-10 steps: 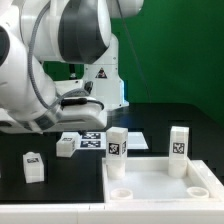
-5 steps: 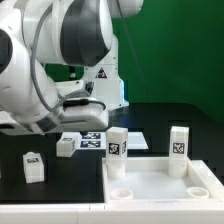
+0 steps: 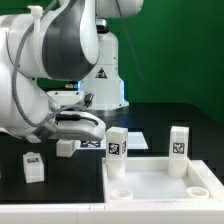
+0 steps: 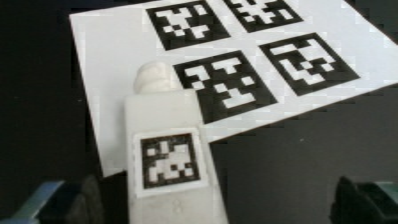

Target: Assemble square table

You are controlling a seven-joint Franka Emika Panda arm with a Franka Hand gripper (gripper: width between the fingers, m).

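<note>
- Exterior view: the slab (image 3: 160, 183) of the square table fills the frame from 4 to 6 o'clock. Its raised rim faces the camera, and a round socket shows in each near corner.
- Two legs stand upright along the slab's far edge, one leg (image 3: 117, 141) at its 11 o'clock and another leg (image 3: 179, 141) at its 1 o'clock. The rim between them is open. I cannot tell whether they are seated in sockets.
- A third leg (image 3: 33, 166) lies alone on the dark desk (image 3: 70, 174) at the slab's 9 o'clock, well apart from it, with bare desk all round.
- A fourth leg (image 3: 67, 147) sits at the slab's 10 o'clock, just beside the marker board (image 3: 93, 146).
- The gripper (image 3: 76, 134) hangs low over this fourth leg, and the arm crowds that side. Its fingers cannot be made out in this view.
- Wrist view: a tagged leg (image 4: 169, 150) lies flat, tag upward, with its rounded end overlapping the marker board's (image 4: 107, 50) edge.
- The gripper's (image 4: 214, 198) two dark, blurred fingers (image 4: 63, 200) are spread wide on either side of this leg. Both are clear of its long edges, and the gripper holds nothing.
</note>
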